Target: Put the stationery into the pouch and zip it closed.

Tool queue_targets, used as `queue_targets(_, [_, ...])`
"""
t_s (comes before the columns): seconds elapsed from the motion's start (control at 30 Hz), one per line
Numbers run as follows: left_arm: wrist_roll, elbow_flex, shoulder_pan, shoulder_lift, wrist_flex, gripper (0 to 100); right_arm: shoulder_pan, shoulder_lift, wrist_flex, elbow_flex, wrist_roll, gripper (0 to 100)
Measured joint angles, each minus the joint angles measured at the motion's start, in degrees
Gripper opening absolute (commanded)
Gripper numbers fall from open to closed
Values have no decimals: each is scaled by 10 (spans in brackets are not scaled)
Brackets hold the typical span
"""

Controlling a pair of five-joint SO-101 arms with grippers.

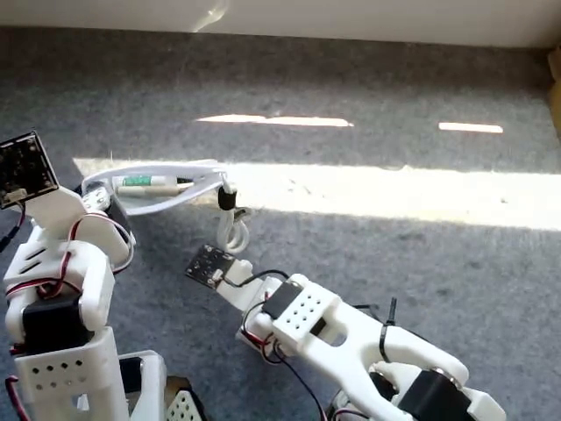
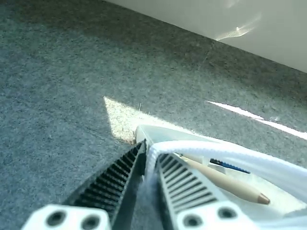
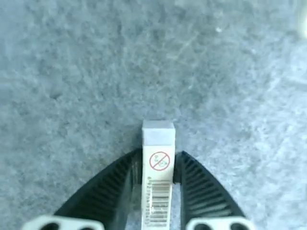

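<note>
A clear pouch with a white zip rim is held up over the grey carpet at the left, its mouth open. Inside it are a green-and-white pen, a wooden pencil and a blue item. My left gripper is shut on the pouch's rim at its left end. My right gripper is shut on a white eraser with a printed sleeve, held just over the carpet. In the high view the right gripper sits a little way in front of the pouch's right end.
Grey carpet covers the whole area, with a bright sunlit strip running right from the pouch. A pale wall lines the far edge. Open carpet stretches to the right and beyond the pouch.
</note>
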Motion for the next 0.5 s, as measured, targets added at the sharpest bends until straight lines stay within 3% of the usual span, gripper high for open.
queue_targets(0.5, [0, 0, 0, 0, 0, 8, 233, 1, -11, -31, 83, 48])
